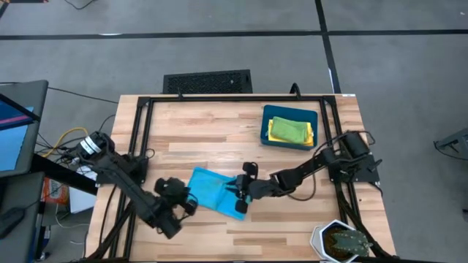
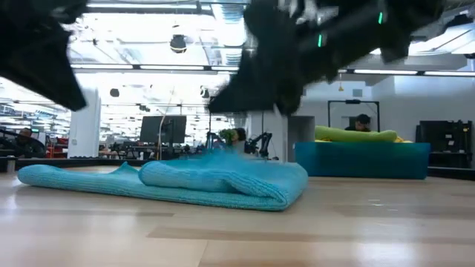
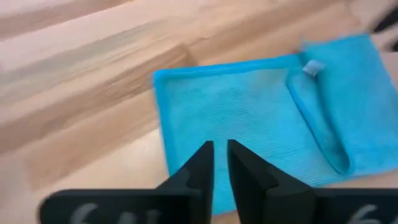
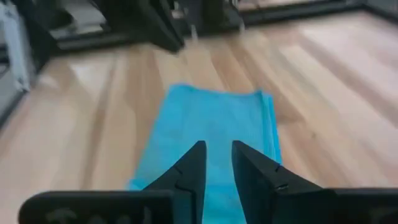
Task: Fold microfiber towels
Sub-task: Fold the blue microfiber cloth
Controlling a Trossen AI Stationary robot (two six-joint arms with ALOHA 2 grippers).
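Observation:
A light blue microfiber towel (image 1: 213, 188) lies folded on the wooden table, near its front middle; it also shows in the low view (image 2: 193, 182), with its fold toward the right. My left gripper (image 1: 191, 199) hovers over the towel's left edge, its fingers a narrow gap apart (image 3: 221, 155) and empty. My right gripper (image 1: 240, 196) hovers over the towel's right end, its fingers also a narrow gap apart (image 4: 217, 158) and empty. The towel (image 3: 249, 118) rests flat under both grippers.
A dark teal bin (image 1: 267, 131) at the back right holds folded yellow and green towels (image 1: 290, 130). A white pot with a plant (image 1: 340, 241) stands at the front right corner. Black frame rails run along the table's sides. Bare wood lies behind the towel.

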